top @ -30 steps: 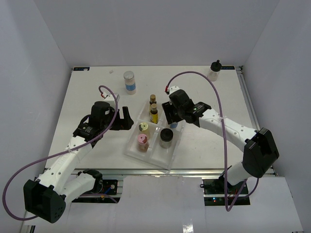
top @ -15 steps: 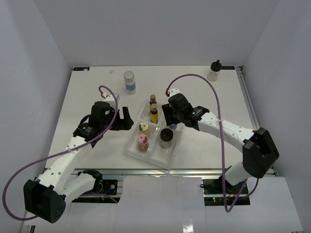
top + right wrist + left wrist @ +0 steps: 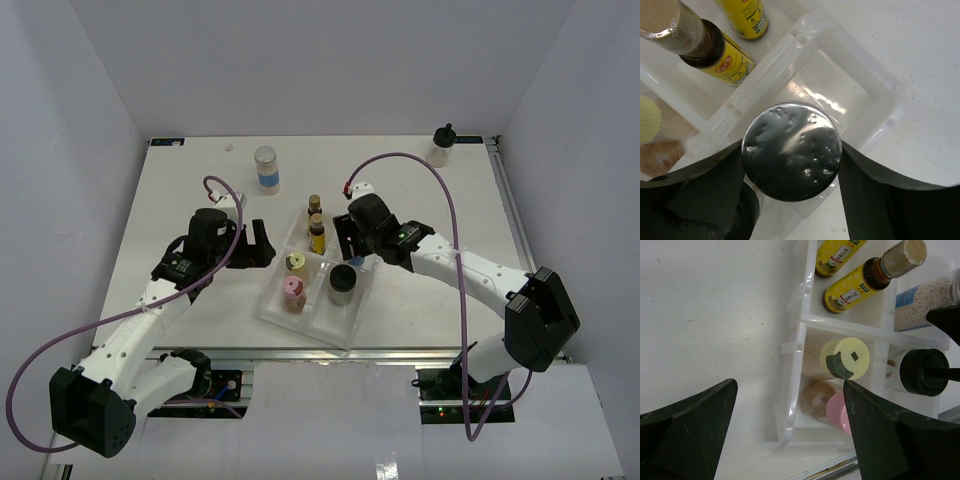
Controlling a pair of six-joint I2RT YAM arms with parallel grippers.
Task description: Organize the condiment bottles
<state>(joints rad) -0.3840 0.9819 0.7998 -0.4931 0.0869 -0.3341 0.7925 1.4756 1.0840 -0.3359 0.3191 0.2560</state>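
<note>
White walls closed round a white desk, with a clear divided tray near its middle. Two amber bottles stood in the tray's far-left cell. A yellow-capped bottle and a pink-capped bottle shared the near-left cell, and a black-capped jar sat in the near-right one. A loose jar and a corner jar waited well apart on the far desk.

The right gripper hung over the far-right cell with a silver-lidded jar between its fingers. The fingers lay close against both sides of the lid, but whether they pressed it or had let go could not be told. The jar seemed to be down inside the cell, though its base was hidden.

The step in hand looked like the release. Done well, the fingers would part evenly and the wrist would rise straight up, so neither finger dragged the lid. Any sideways drift could knock the jar against the black-capped jar just beside it, or against the amber bottles' necks.

The right arm reached from the near right toward the left, its forearm slanting over the desk and its wrist bent down onto the tray. The left arm stretched forward from the near left, and its gripper was spread wide and empty just beside the tray's left edge, touching nothing.
</note>
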